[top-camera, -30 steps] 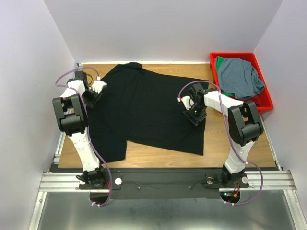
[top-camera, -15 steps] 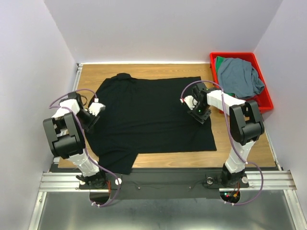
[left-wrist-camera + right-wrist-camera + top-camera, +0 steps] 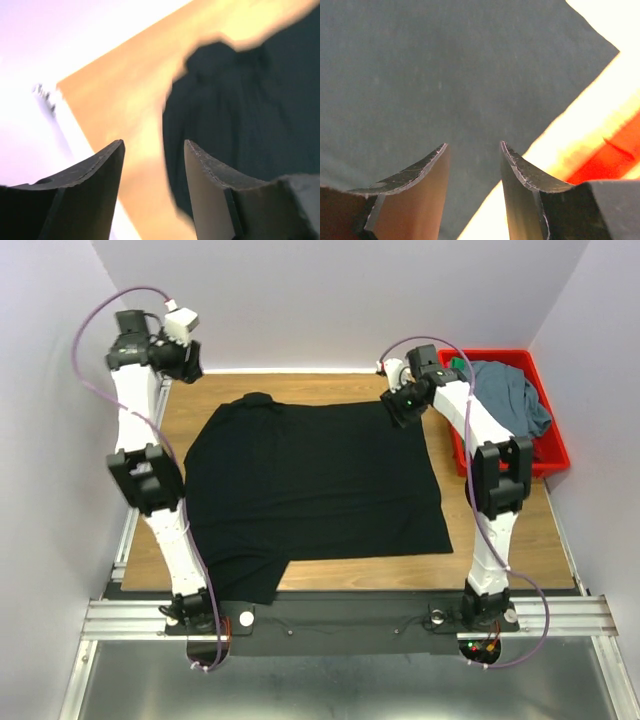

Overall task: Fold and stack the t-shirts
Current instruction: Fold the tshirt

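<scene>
A large black t-shirt (image 3: pixel 310 490) lies spread flat on the wooden table (image 3: pixel 431 541), one sleeve hanging over the near edge. My left gripper (image 3: pixel 188 362) is raised high over the far left corner, apart from the cloth. In the left wrist view it (image 3: pixel 154 146) is open and empty, with the black t-shirt's (image 3: pixel 250 100) collar end below. My right gripper (image 3: pixel 397 408) hovers above the shirt's far right corner. It (image 3: pixel 472 146) is open too, with the black t-shirt's (image 3: pixel 445 75) edge under it. A slate grey-blue t-shirt (image 3: pixel 508 400) and a green t-shirt (image 3: pixel 458 366) lie in the bin.
The red plastic bin (image 3: pixel 555 452) stands at the table's far right edge, its red also showing in the right wrist view (image 3: pixel 605 160). White walls close the back and both sides. A metal rail (image 3: pixel 330 615) runs along the near edge by the arm bases.
Both arms have lifted off the black t-shirt and swung to the far side of the table. The left gripper has opened wider. The shirt still lies flat but not squared.
</scene>
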Controlling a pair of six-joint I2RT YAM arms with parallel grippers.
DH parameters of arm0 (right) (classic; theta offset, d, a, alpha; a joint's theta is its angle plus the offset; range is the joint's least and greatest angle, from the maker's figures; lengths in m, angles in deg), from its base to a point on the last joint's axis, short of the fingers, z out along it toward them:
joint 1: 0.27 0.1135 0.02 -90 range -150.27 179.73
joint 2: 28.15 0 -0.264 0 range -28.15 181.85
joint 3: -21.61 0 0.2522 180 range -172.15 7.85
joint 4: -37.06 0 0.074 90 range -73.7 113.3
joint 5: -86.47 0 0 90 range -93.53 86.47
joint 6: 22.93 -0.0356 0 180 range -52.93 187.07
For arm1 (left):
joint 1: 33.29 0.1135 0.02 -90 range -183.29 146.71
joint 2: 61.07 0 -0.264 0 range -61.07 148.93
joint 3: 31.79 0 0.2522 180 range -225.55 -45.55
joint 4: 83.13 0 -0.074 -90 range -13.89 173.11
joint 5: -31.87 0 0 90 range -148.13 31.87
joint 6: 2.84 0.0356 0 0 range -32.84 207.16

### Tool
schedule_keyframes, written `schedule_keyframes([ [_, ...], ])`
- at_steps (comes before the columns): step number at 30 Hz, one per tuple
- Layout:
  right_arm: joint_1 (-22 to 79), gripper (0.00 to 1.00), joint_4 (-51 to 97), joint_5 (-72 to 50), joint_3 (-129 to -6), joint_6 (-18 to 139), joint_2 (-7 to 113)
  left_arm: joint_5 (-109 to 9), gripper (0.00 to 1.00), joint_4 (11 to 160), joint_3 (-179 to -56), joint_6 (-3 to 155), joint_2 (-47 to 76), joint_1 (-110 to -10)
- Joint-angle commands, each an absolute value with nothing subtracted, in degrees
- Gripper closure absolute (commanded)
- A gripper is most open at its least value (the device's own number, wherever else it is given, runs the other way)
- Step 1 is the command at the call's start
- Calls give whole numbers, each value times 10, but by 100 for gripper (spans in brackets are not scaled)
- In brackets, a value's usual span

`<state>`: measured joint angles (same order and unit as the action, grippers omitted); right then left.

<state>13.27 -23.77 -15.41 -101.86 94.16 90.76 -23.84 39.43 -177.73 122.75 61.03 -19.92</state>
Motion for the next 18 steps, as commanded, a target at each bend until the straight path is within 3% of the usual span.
schedule_keyframes([
  [1, 131, 50, -240, -172, -1093, 890, 985, -227, 34, 523, -1820, 1086, 710, -223],
  [8, 122, 51, -232, -130, -1166, 867, 1056, -239, 23, 670, -1816, 986, 784, -239],
  [18, 83, 46, -183, -73, -1269, 806, 1140, -304, 27, 643, -1824, 995, 847, -256],
])
